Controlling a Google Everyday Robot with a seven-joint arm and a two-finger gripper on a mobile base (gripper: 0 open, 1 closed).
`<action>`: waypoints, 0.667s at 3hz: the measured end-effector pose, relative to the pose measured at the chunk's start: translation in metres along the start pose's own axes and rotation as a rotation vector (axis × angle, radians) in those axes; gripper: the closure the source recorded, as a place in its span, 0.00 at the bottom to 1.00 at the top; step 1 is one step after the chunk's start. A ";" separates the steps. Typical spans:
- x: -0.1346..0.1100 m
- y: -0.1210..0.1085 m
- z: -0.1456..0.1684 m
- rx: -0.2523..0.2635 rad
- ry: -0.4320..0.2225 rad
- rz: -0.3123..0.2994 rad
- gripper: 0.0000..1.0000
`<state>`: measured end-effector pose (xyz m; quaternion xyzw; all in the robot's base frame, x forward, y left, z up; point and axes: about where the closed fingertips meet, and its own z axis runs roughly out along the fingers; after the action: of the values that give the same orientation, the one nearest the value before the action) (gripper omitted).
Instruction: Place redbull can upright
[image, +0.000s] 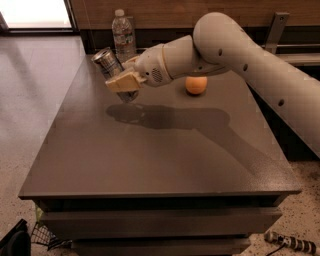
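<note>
gripper clamped on redbull can, can tilted low over the table far-left, near the water bottle; releasing before the base sits flat likely tips it, letting it roll off the left edge

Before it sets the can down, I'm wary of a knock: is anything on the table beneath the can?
Nothing visible. The end effector holds the can tilted over bare table; the bottle stands behind that spot and the orange lies off to the side, both apart from it.
</note>
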<state>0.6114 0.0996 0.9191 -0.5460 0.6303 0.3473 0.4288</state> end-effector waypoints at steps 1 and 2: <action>0.008 -0.006 0.017 0.017 -0.053 0.092 1.00; 0.016 -0.009 0.026 0.042 -0.108 0.143 1.00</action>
<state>0.6237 0.1152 0.8942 -0.4710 0.6509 0.3927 0.4475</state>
